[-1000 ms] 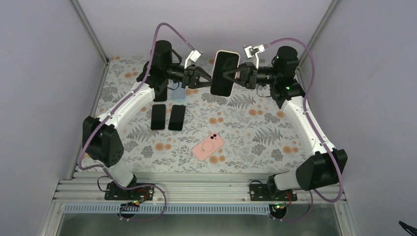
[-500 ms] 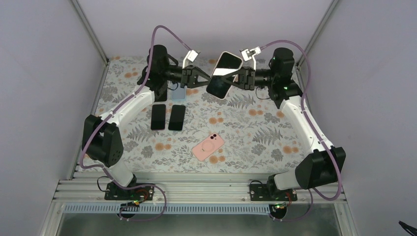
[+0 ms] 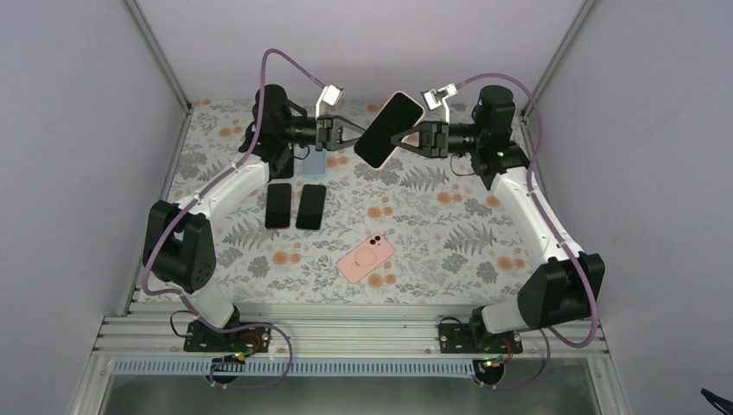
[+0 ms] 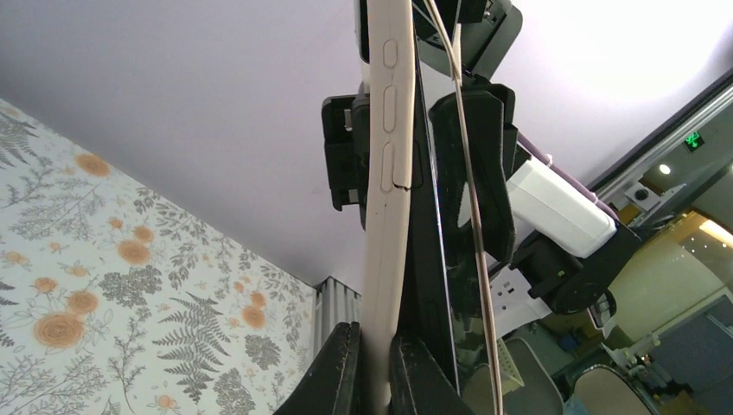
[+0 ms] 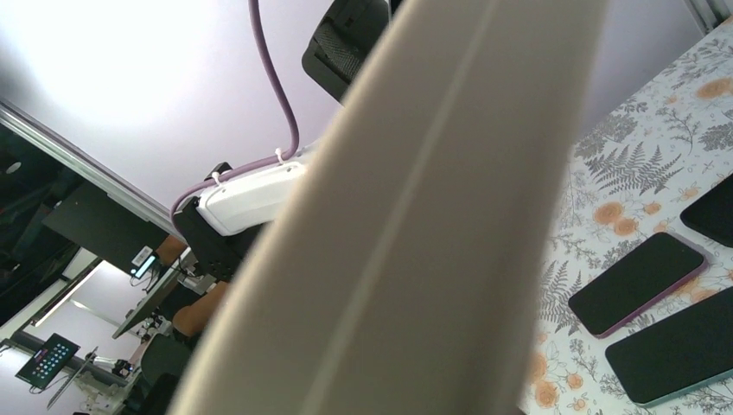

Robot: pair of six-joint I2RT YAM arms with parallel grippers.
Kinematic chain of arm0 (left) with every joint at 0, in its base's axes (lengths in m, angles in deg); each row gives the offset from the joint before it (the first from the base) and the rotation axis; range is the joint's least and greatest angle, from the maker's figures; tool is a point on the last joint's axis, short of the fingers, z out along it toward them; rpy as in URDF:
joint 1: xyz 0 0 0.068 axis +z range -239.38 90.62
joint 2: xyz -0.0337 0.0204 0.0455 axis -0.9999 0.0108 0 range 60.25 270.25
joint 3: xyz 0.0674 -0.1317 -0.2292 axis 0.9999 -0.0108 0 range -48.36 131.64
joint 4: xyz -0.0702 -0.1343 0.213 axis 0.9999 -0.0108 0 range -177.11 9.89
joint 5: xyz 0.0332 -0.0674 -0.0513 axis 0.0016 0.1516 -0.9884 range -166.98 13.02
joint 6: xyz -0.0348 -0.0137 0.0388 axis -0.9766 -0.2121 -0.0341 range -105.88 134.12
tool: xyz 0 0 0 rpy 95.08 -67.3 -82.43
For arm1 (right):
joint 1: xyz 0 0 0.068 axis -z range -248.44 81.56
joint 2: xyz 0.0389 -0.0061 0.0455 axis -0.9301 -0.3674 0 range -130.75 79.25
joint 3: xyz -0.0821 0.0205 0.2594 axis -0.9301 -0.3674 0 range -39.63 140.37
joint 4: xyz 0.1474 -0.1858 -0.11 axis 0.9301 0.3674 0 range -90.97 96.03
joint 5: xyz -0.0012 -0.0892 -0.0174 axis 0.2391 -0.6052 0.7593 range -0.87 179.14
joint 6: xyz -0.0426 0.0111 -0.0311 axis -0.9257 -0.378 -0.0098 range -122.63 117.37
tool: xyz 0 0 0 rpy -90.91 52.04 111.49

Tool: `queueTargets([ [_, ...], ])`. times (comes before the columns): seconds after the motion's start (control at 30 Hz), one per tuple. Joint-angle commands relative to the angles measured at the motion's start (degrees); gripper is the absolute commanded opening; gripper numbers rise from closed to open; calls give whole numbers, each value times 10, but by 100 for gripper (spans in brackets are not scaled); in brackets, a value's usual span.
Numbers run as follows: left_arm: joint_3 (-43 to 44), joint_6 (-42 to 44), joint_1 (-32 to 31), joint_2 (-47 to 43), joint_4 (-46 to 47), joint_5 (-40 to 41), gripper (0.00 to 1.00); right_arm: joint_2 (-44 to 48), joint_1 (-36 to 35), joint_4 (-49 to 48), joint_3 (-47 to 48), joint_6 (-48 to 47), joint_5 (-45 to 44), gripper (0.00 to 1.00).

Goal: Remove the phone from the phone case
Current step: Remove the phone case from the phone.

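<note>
A black phone in a cream case (image 3: 388,130) is held in the air at the back middle, tilted with its top to the right. My left gripper (image 3: 356,138) is shut on its left edge and my right gripper (image 3: 404,137) is closing on its right edge. In the left wrist view the cream case edge (image 4: 385,216) runs upright between my fingers (image 4: 341,376), with the black phone (image 4: 430,259) to its right. My right gripper's fingers (image 4: 474,164) are closing on both faces further up. In the right wrist view the case edge (image 5: 415,216) fills the frame and hides my fingers.
A pink cased phone (image 3: 366,258) lies face down at the front middle of the flowered table (image 3: 449,233). Two black phones (image 3: 278,205) (image 3: 310,206) lie side by side at the left, with a light blue case (image 3: 314,162) behind them. Grey walls close the back and sides.
The cased phone has turned from upright to a slant, its bottom swinging left. Both grippers have rotated with it and shifted a little to the left.
</note>
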Motion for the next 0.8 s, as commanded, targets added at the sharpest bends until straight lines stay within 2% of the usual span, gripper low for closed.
queueTargets([
  [0.0,-1,-8,9,-17,35,31,2,2,10,-17,-1,14,34,25],
  [0.23,12,43,6,-21,-13,39,2,3,22,-16,-2,17,14,15],
  [0.3,30,93,-4,-26,-67,47,2,1,23,-13,-1,17,4,13],
  [0.4,74,219,-32,-32,-199,78,2,-4,24,-7,1,16,-14,12],
  [0.47,95,273,-46,-34,-255,98,2,-7,24,-1,1,13,-27,8],
  [0.53,102,284,-50,-34,-268,104,2,-10,24,9,4,5,-36,4],
  [0.67,105,289,-48,-32,-276,96,3,-13,27,15,7,-16,-8,4],
  [0.77,110,285,-46,-31,-269,71,10,-10,28,25,12,-44,29,4],
])
